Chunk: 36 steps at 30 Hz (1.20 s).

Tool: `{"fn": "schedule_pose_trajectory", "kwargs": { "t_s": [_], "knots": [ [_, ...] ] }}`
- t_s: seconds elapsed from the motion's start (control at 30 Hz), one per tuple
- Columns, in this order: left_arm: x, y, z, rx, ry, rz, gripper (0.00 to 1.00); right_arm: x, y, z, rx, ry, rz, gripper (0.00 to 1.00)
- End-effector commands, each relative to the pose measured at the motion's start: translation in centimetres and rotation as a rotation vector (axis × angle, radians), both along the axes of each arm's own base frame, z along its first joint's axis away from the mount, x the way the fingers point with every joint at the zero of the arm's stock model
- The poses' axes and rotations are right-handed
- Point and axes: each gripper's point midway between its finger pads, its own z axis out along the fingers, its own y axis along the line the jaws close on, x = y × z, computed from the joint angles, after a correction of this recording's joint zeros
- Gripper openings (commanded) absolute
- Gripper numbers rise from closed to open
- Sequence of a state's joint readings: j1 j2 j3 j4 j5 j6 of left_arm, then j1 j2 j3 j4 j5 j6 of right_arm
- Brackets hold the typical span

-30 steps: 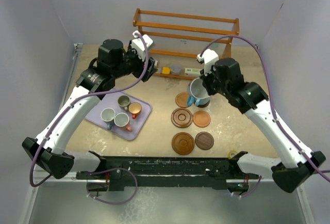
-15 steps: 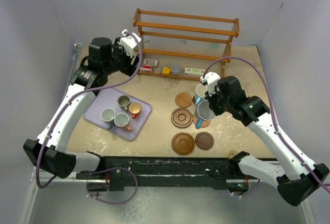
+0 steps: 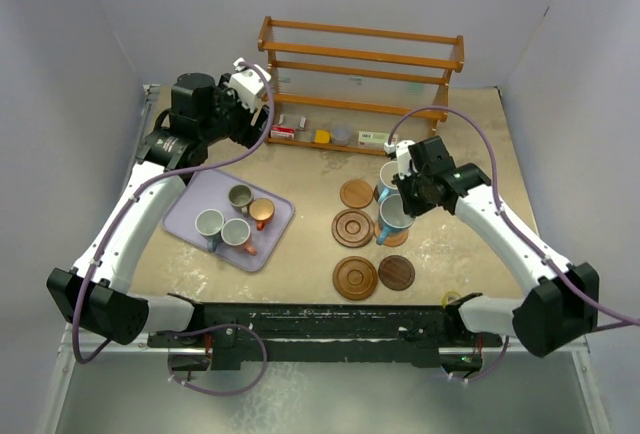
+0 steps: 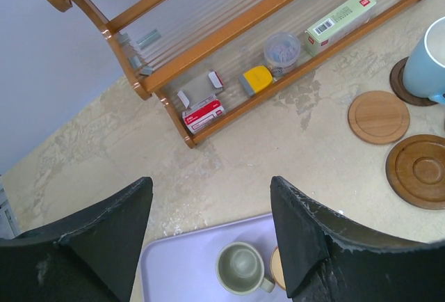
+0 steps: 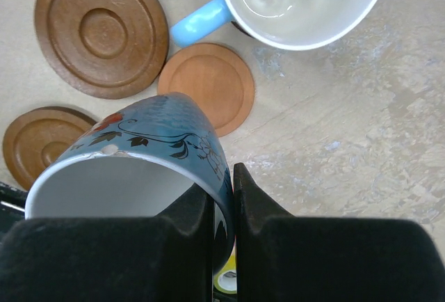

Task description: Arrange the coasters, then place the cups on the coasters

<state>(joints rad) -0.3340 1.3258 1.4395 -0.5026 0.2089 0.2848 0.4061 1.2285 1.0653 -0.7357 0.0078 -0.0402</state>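
Swung back leftward, the left gripper (image 4: 211, 187) hangs with fingers spread and empty, the grey-green cup (image 4: 240, 268) on the lavender tray (image 4: 181, 267) low between them. The right gripper (image 5: 224, 177) has carried the patterned blue cup (image 5: 160, 135) nearer, its fingers clamped on the rim. A light brown coaster (image 5: 206, 83) lies just beyond the fingertips, a pale blue cup (image 5: 306, 3) farther on.

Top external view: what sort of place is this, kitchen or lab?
Most likely a lab test cell, not a kitchen: plain pale walls box in one table, two robot arms are bolted at its near edge, and the props look staged: coasters, a lavender tray of cups.
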Motion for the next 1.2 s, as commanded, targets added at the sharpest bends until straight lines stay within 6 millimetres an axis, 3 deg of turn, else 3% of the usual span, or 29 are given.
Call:
{"fn": "schedule_pose_trajectory", "kwargs": {
  "t_s": [0.0,0.43,1.17],
  "knots": [
    [0.0,0.0,1.5,-0.011,-0.058,-0.019,0.66,2.4,0.4,0.4,0.02,-0.071,0.012,0.0],
    [-0.4,-0.1,1.3,-0.011,-0.061,-0.033,0.66,3.8,0.4,-2.0,-0.022,-0.044,0.067,0.0],
    [-0.8,-0.2,1.2,-0.009,-0.061,-0.045,0.66,3.3,-0.1,-4.9,-0.053,0.068,0.088,0.0]
  ]
}}
